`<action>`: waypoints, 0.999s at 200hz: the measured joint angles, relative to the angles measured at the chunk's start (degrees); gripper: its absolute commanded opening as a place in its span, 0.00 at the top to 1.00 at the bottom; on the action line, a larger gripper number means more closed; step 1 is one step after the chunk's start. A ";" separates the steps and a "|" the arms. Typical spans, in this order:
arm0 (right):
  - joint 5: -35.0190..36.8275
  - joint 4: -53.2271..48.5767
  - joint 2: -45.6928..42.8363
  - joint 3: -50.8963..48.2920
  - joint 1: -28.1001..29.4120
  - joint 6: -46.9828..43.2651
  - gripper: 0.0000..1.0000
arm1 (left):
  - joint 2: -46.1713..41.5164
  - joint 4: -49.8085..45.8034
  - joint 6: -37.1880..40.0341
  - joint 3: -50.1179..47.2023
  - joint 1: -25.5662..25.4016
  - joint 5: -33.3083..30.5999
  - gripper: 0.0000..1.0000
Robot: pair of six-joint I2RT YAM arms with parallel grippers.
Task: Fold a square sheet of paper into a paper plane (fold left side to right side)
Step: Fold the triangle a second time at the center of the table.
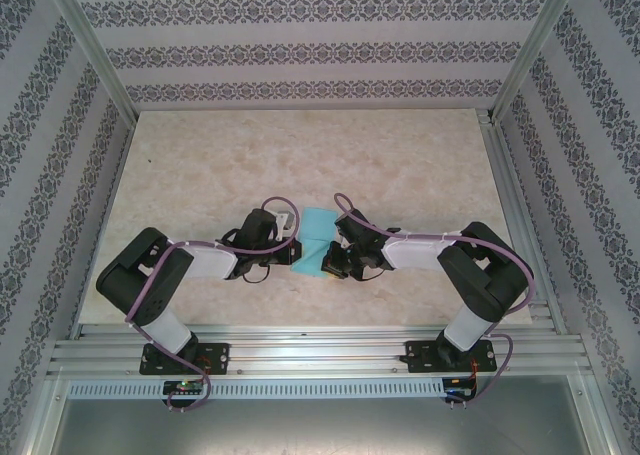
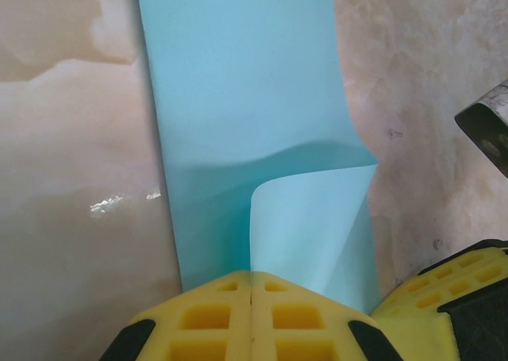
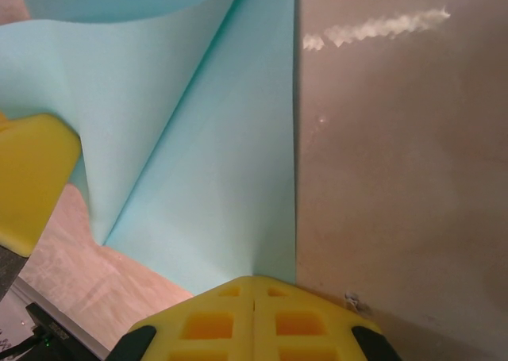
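Observation:
The square sheet of paper (image 1: pixel 318 230), light blue, lies at the middle of the table between both arms. In the left wrist view, one edge of the sheet (image 2: pixel 238 99) is lifted and curls over. My left gripper (image 2: pixel 252 286) is shut on that raised flap. From above, the left gripper (image 1: pixel 295 243) sits at the sheet's left side. My right gripper (image 3: pixel 254 286) is shut, its tips resting on the sheet (image 3: pixel 206 178) near its straight right edge. From above, the right gripper (image 1: pixel 331 266) is at the near right corner. No paper plane shape is visible.
The marbled table (image 1: pixel 300 155) stretches open behind the paper. Patterned walls and metal frame posts close it in on three sides. A rail (image 1: pixel 320 355) runs along the near edge. The other gripper's yellow finger intrudes in each wrist view (image 2: pixel 444 289) (image 3: pixel 32 178).

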 measured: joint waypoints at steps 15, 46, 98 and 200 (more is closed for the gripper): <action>0.00 -0.02 0.02 0.00 0.00 0.02 0.96 | 0.44 0.00 0.07 0.11 0.02 0.13 0.99; 0.02 -0.17 0.04 0.11 0.00 0.02 0.96 | 0.83 -0.09 0.15 0.28 0.15 0.13 0.99; 0.00 -0.46 0.13 0.33 0.00 -0.02 0.95 | 0.94 -1.20 0.17 0.63 0.31 0.11 0.99; 0.02 -1.29 0.35 1.11 0.07 -1.11 0.85 | 1.16 -2.05 0.20 1.11 0.33 0.15 0.99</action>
